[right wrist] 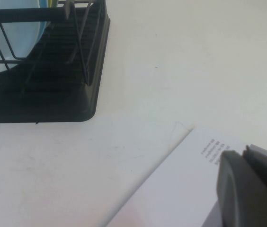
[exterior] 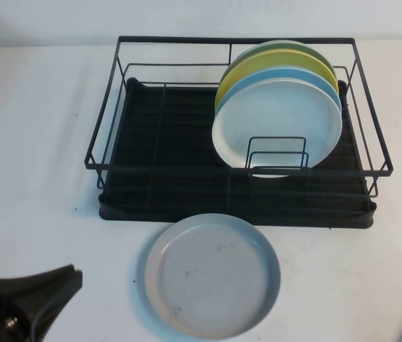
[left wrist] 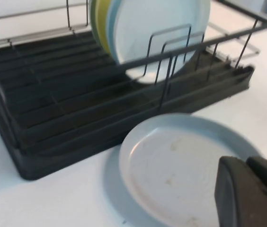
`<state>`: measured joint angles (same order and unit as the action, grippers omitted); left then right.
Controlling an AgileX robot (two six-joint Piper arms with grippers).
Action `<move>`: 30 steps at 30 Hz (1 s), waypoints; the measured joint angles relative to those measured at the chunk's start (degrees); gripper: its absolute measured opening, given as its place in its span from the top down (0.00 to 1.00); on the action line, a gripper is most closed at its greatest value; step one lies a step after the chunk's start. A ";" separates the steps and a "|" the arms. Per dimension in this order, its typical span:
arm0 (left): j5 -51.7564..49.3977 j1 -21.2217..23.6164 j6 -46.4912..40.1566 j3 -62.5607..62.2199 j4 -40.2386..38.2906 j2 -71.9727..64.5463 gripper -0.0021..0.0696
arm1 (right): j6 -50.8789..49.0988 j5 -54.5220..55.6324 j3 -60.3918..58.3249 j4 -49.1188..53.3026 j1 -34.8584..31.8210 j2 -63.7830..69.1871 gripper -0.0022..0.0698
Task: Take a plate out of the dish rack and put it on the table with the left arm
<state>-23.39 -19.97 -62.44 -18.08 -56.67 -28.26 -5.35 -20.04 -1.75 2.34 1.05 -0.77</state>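
Note:
The pale grey plate (exterior: 212, 274) lies flat and right way up on the white table (exterior: 30, 128), just in front of the black wire dish rack (exterior: 172, 135). My left gripper (exterior: 73, 276) is well above the table at the front left, a little left of the plate, shut and empty. In the left wrist view its tips (left wrist: 247, 164) sit over the right side of the plate (left wrist: 171, 161), with the rack (left wrist: 53, 109) behind. My right gripper (right wrist: 243, 153) is shut and empty, off to the right of the rack (right wrist: 57, 85).
A cream plate (exterior: 279, 117), a light blue plate (exterior: 318, 80), a yellow plate (exterior: 254, 68) and a green plate (exterior: 286, 44) stand on edge in the rack's right half. A white printed sheet (right wrist: 181, 189) lies under the right gripper.

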 joint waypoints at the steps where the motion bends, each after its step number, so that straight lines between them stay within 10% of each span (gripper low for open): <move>1: 0.10 0.00 0.00 0.49 1.29 0.27 0.97 | 0.00 0.00 0.00 0.00 0.00 0.00 1.00; 20: 15.96 0.00 9.66 15.23 8.58 19.06 0.97 | 0.00 0.00 0.00 0.00 0.00 0.00 1.00; 27: 11.05 0.00 65.23 19.43 53.50 28.38 0.97 | 0.00 0.00 0.00 0.00 0.00 0.00 1.00; 30: 5.17 0.00 71.78 19.43 59.65 28.78 0.97 | 0.00 0.00 0.00 0.00 0.00 0.00 1.00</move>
<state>-18.22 -19.97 9.34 1.35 2.98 0.52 -5.35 -20.04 -1.75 2.34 1.05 -0.77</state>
